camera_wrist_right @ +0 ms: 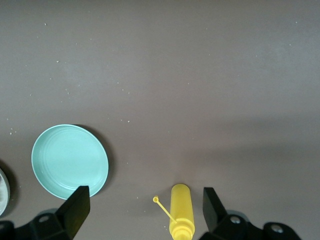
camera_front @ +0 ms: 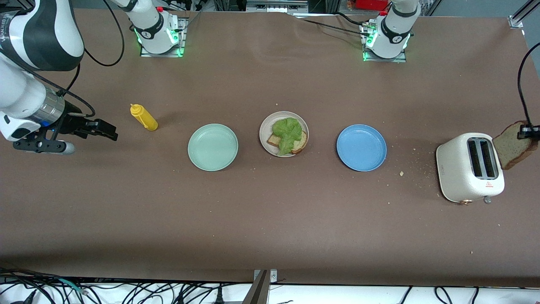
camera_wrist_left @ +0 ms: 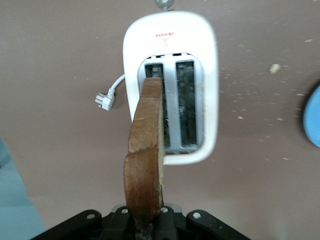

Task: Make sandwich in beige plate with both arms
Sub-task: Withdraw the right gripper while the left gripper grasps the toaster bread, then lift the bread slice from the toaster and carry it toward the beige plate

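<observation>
Toaster (camera_front: 469, 167): slots empty.
Left gripper (camera_front: 530, 131): grasping bread slice (camera_front: 514, 145) above toaster.
Beige plate (camera_front: 264, 131): bread (camera_front: 299, 145), lettuce (camera_front: 288, 132).
Right gripper (camera_front: 107, 131): released, over bottle (camera_front: 144, 117).

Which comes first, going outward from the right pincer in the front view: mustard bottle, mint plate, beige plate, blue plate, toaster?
From the right pincer, open, at the right arm's end:
1. Mustard bottle, beside it.
2. Mint plate.
3. Beige plate, mid-table, holding bread and lettuce.
4. Blue plate.
5. Toaster, at the left arm's end.
</observation>
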Robot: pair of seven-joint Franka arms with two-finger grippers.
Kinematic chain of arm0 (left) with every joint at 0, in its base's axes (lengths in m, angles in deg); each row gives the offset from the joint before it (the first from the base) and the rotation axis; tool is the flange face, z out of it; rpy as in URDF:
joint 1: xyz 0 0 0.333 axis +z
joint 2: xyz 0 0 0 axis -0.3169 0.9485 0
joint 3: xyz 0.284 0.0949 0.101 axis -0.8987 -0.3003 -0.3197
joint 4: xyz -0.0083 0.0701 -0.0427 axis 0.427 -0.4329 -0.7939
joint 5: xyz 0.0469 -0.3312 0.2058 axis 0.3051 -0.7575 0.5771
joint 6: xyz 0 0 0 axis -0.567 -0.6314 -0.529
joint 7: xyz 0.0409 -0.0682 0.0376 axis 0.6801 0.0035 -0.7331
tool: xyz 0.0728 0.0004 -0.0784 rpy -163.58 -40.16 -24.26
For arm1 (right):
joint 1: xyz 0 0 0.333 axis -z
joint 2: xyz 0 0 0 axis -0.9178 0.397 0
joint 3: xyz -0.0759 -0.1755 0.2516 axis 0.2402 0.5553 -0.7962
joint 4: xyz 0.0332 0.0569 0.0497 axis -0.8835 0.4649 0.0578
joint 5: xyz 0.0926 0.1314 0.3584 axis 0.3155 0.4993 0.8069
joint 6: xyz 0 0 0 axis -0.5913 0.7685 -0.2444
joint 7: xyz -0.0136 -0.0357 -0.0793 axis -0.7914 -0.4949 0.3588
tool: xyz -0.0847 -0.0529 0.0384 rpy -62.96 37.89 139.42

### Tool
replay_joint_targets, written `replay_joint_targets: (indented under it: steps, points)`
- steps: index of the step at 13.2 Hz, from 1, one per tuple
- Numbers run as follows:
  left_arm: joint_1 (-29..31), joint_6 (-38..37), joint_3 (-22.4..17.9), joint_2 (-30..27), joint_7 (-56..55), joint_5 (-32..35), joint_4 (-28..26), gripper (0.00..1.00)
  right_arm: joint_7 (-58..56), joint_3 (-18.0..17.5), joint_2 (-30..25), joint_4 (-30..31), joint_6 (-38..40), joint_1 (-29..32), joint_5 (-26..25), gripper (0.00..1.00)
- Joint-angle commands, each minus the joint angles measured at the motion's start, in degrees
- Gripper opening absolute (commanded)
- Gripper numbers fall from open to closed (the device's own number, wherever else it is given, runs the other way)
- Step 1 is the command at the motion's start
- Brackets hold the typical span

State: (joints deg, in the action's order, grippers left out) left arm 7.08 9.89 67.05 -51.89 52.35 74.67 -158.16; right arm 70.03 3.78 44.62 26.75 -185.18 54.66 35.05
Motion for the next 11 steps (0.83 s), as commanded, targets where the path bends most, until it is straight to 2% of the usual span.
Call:
replay_joint_targets:
  steps: [1,2,4,7,8,11]
  points:
    - [0.47,-8.23,0.32,-0.92,1.46,-6.45,6.36,0.0,-0.55,-0.12,-1.77,2.11,-1.75,-0.18,-2.19,1.0]
    - [0.47,-11.22,0.41,-1.01,1.11,-10.22,7.43,0.0,-0.46,-0.12,-1.68,1.94,-1.84,-0.18,-2.28,1.0]
    - [0.55,-13.45,-0.03,-1.53,-1.51,-22.67,7.09,0.0,-0.46,-0.12,-1.15,1.58,-2.01,-0.09,-2.28,1.0]
    - [-0.06,-15.38,0.06,-1.36,-8.11,-39.82,3.67,0.0,-0.2,-0.21,-1.15,0.97,-2.37,-0.44,-2.28,1.0]
    - [-0.32,-15.47,1.02,-1.45,-10.56,-44.49,1.31,0.0,-0.2,-0.21,-1.15,0.88,-2.37,-0.62,-2.28,1.0]
    - [-0.33,-13.9,8.65,-1.45,-12.34,-49.79,-6.25,0.0,0.15,-0.29,-1.32,0.88,-2.28,-0.71,-2.28,1.0]
